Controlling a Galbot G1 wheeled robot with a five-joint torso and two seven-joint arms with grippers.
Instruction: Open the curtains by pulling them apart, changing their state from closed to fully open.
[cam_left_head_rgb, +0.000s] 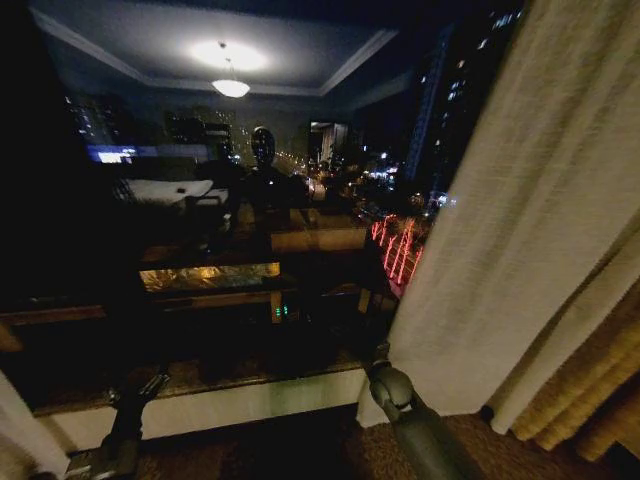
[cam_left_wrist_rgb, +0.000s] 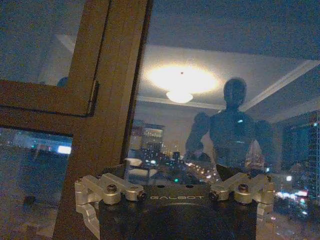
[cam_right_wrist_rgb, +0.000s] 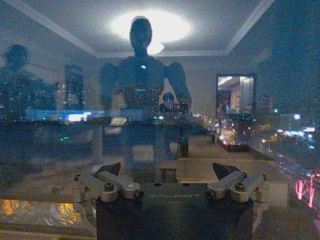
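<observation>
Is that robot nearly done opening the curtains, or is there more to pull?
It looks nearly done. The right sheer curtain panel is drawn aside beside the golden drape, and the left panel shows only at the frame's corner, leaving the window glass bare between them. Both grippers, left and right, hang low and open, holding nothing. Little seems left.

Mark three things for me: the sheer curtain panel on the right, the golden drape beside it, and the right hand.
sheer curtain panel (cam_left_head_rgb: 520, 220), head view, middle of the pleated fabric.
golden drape (cam_left_head_rgb: 590, 390), head view, its lower folds.
right hand (cam_right_wrist_rgb: 172, 172), right wrist view, midway between its spread fingertips.
</observation>
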